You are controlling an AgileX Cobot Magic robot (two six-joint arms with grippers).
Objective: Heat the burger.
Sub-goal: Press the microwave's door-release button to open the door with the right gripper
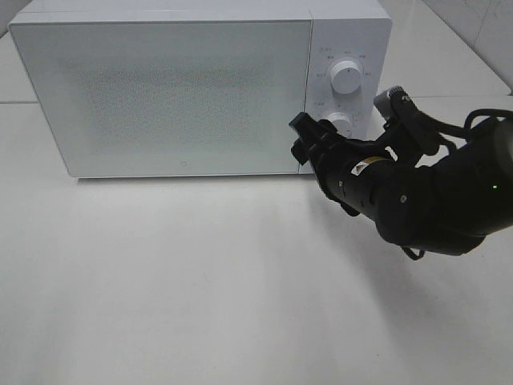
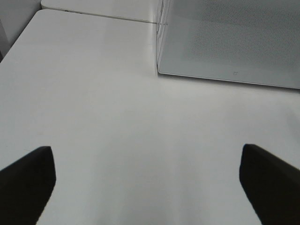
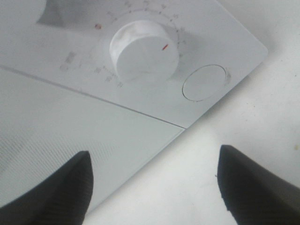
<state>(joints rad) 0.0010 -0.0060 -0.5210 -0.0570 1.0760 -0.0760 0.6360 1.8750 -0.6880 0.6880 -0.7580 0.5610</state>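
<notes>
- Right claw spread wide, empty, near the microwave's lower knob; left claw released over the worktop.
- Burger unseen; door shut, probably inside.
- Step, likely: setting the heat time. Next: pinch the knob squarely, then twist.

Closed white microwave on table

The microwave is looking like smooth white plastic, its door carrying a fine dotted mesh with a soft sheen. At three o'clock of the door, the upper knob is showing satin white. The table is appearing matt and pale. The right arm is gleaming glossy black, while the fingers of the right gripper are looking matt and finely textured.
</notes>
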